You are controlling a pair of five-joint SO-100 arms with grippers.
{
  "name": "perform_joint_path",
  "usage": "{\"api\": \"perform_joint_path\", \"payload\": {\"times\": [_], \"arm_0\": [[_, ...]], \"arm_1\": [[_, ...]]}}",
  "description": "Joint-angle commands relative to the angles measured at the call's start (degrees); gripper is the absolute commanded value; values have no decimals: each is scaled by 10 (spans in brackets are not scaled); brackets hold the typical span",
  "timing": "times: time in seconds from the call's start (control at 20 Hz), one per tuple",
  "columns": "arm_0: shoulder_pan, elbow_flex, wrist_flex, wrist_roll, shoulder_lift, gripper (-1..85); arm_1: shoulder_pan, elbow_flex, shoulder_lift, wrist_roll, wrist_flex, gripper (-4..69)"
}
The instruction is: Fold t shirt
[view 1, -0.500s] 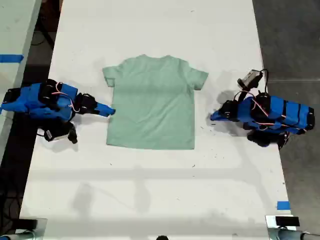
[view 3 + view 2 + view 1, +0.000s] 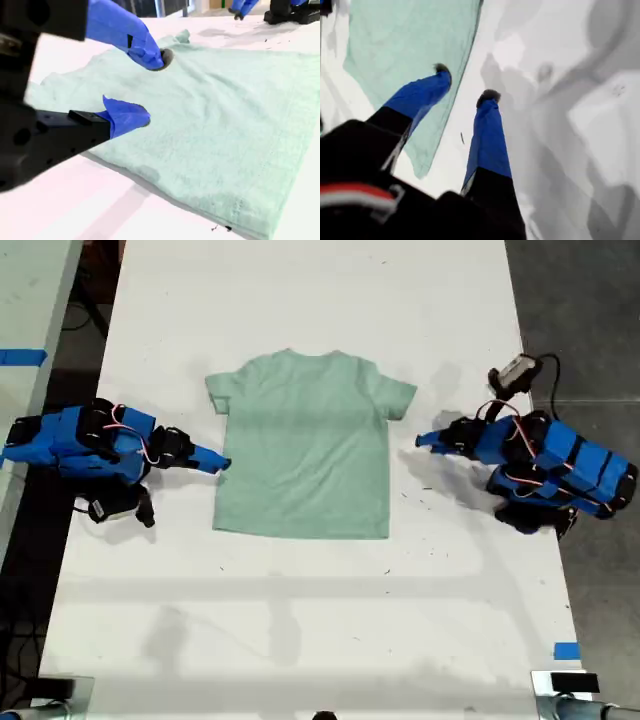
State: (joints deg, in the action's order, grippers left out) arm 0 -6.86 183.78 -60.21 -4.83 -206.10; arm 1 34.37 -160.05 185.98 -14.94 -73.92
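While the t shirt (image 2: pixel 305 445) lies flat and unfolded in the middle of the white tabletop (image 2: pixel 300 620), neck toward the far edge, the fold looks not yet begun; I judge this the approach to a first grasp.

At the exterior view's left, my second hand (image 2: pixel 218 462) sits at the shirt's left side edge, just below the sleeve. Its wrist view shows the jaws parted over the cloth with nothing pinched between them.

At the exterior view's right, my first hand (image 2: pixel 425 440) is beside the right sleeve but apart from the shirt, released, its two fingers spread over the side edge and the bare tabletop.

The next move probably calls for my first hand to close on the shirt's right sleeve corner, while the second stays open where it is.

No containers are in view.
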Motion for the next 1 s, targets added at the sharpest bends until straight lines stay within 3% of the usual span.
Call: {"api": "perform_joint_path", "payload": {"times": [0.0, 0.2, 0.5, 0.65, 0.7, 0.95], "arm_0": [[-5, 4, 4, -4, -4, 147], [-5, 4, 4, -4, -4, 147], [-5, 4, 4, -4, -4, 147], [-5, 4, 4, -4, -4, 147], [-5, 4, 4, -4, -4, 147], [-5, 4, 4, -4, -4, 147]], "arm_1": [[101, 234, -300, -90, 19, 267], [195, 432, -554, -158, 54, 262], [253, 681, -913, -201, 95, 259], [254, 809, -1124, -186, 62, 255], [258, 842, -1181, -169, 37, -4], [156, 933, -1137, -200, 40, -2]]}}
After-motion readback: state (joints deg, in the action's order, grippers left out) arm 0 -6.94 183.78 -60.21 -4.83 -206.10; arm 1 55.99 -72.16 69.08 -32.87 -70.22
